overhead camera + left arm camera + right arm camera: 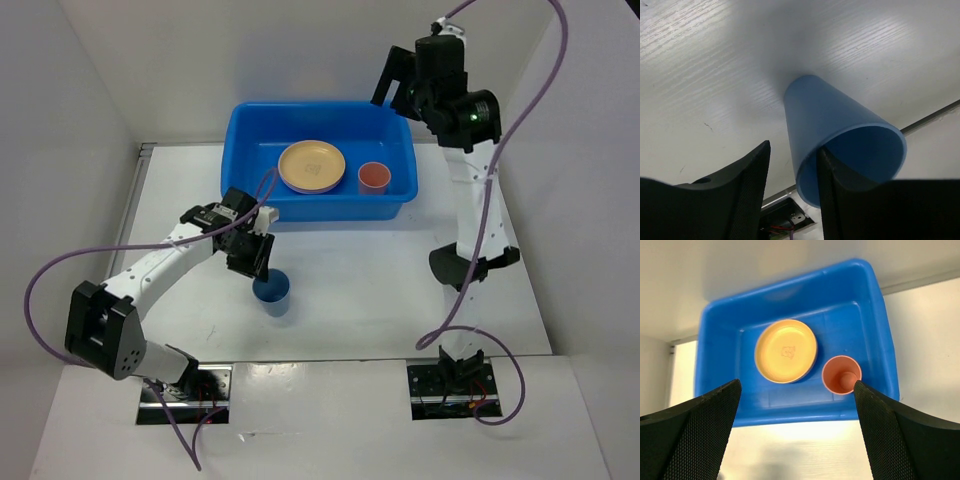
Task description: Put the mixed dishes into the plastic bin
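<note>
The bright blue bin point(330, 211) stands at the back middle; it also shows in the right wrist view point(879, 315). In it lie the yellow-orange plate point(312, 165) point(786, 351) and the upright coral red cup point(374, 177) point(841, 375). The lilac and pink plates are hidden. The blue cup point(272, 291) point(835, 120) stands upright on the table in front of the bin. My left gripper point(255, 262) point(794, 150) is open astride its rim, one finger inside the cup, the other outside and apart from the wall. My right gripper point(395, 88) point(796, 385) is open and empty, high above the bin's right side.
White walls close in the table on the left, back and right. A purple cable point(60, 262) loops off the left arm, another point(500, 150) hangs by the right arm. The arm bases point(185, 392) point(450, 385) sit at the near edge.
</note>
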You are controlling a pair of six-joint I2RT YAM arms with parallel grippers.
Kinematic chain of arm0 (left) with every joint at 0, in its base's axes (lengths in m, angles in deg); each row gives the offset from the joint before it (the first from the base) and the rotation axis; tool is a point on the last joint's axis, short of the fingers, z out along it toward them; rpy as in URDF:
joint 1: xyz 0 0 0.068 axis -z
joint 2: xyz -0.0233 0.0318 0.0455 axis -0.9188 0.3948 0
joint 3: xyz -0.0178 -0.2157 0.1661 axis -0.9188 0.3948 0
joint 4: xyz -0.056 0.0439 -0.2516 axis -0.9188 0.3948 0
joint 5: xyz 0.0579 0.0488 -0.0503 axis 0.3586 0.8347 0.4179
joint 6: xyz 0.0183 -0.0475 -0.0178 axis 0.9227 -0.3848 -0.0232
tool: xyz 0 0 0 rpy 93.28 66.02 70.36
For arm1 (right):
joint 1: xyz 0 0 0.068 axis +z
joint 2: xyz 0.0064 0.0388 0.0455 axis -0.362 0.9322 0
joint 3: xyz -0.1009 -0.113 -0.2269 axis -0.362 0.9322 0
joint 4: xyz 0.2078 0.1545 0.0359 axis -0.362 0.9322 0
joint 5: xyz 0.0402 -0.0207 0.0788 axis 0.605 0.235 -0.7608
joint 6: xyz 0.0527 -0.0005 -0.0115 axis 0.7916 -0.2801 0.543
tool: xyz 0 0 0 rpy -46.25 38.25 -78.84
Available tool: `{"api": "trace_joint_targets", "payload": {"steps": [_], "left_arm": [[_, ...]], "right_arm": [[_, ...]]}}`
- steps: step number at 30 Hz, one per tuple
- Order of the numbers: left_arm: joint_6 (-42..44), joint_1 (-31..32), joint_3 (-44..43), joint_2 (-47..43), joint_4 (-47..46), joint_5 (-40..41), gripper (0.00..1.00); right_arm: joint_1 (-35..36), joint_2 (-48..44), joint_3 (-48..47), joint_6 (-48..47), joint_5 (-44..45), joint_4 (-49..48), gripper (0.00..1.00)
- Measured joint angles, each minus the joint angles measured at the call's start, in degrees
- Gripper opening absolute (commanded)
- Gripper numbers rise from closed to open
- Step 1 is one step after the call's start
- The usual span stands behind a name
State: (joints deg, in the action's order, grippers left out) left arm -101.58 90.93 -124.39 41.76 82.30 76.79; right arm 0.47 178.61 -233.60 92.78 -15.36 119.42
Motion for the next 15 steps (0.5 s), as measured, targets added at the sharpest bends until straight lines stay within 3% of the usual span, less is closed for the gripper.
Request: {"api": "trace_joint_targets", "payload": {"steps": [3,4,7,15], "left_arm": [[0.15,0.96,-0.02,1.51,0.00,1.05,0.37],[0.22,1.49,-0.09,2.19,0.00,1.40,0.22],[0.07,2.80,-0.42,4.17,-0.09,2.71,0.00],[0.07,5.31,-8.07,4.98,5.49,4.85,0.00]], "right_arm": [[1.16,-4.44,-0.70,0.31,0.42,0.72,0.97],[1.62,-6.38,-1.22,0.44,0.46,0.83,0.97],[2.19,-12.68,-1.46,0.66,0.74,0.79,0.97],[2.16,-30.60,10.75,0.55,3.02,0.35,0.97]]}}
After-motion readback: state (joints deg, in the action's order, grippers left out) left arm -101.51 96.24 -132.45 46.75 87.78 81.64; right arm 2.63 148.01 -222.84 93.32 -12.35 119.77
